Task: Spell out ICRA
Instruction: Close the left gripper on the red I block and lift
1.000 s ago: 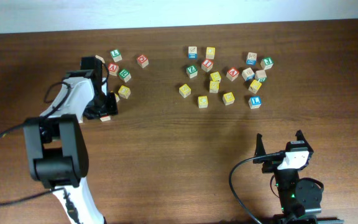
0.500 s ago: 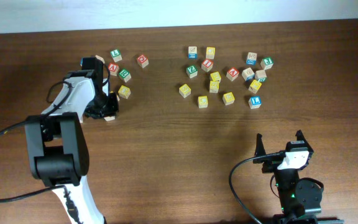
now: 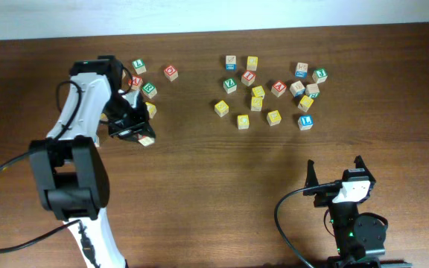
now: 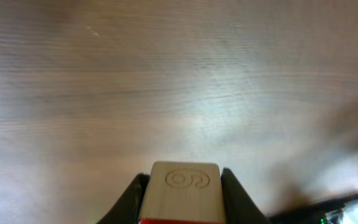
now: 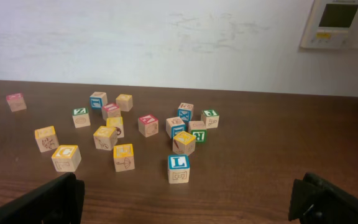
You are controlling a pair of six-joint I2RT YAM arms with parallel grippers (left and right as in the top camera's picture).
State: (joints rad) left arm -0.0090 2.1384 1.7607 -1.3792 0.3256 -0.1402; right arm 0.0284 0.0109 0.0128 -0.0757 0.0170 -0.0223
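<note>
Closing on a red-edged block, left fingers now pinch and carry it: its face shows a numeral, 6 or 9; right fingers spread wide.

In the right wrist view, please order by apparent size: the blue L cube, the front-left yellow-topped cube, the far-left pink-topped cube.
1. Blue L cube and yellow-topped cube: they look alike, not ranked.
2. Pink-topped cube: smallest, but farthest from the camera, so maybe equal really.
</note>
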